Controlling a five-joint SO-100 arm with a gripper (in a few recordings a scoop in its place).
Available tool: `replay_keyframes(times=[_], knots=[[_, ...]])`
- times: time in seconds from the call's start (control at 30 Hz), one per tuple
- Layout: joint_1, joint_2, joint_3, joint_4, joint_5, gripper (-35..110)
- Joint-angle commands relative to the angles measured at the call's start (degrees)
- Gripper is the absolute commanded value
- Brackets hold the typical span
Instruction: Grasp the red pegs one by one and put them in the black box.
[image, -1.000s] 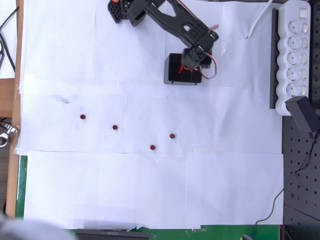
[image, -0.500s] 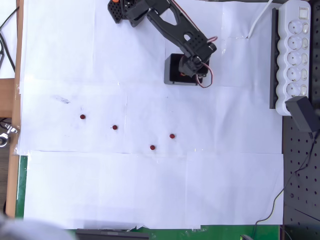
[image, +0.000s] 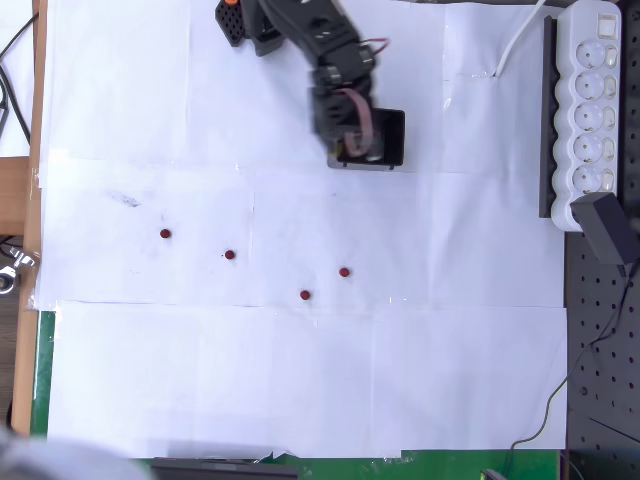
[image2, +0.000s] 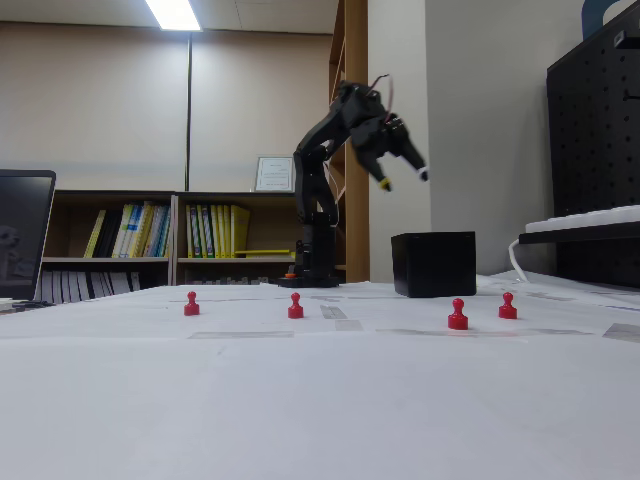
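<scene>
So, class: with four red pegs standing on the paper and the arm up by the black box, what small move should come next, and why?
Probably swing the tool away from the black box and lower it toward the nearest red peg. The tool hangs raised above the box with its fingers apart and nothing visible between them, while four pegs stand on the white paper.

Four red pegs (image: 229, 255) are standing out against white paper (image: 300, 380); box (image2: 433, 264) and arm (image2: 330, 150) are showing black.

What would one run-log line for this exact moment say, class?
gripper: raised above black box, jaws open, holding nothing | red pegs on paper: four | box contents: hidden
</scene>
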Motion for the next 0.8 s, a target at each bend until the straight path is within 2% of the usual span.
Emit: replay_keyframes(times=[0.0, 0.2, 0.37, 0.57, 0.77], knots=[[3.6, -1.9, -6.3, -13.9, 7.5, 22], [4.7, 11.3, -9.0, -30.1, 12.7, 22], [4.4, 22.3, -11.1, -43.9, 12.8, 22], [1.9, 35.2, -12.1, -68.3, 12.9, 22], [-0.7, 44.7, -8.7, -79.5, 13.3, 22]])
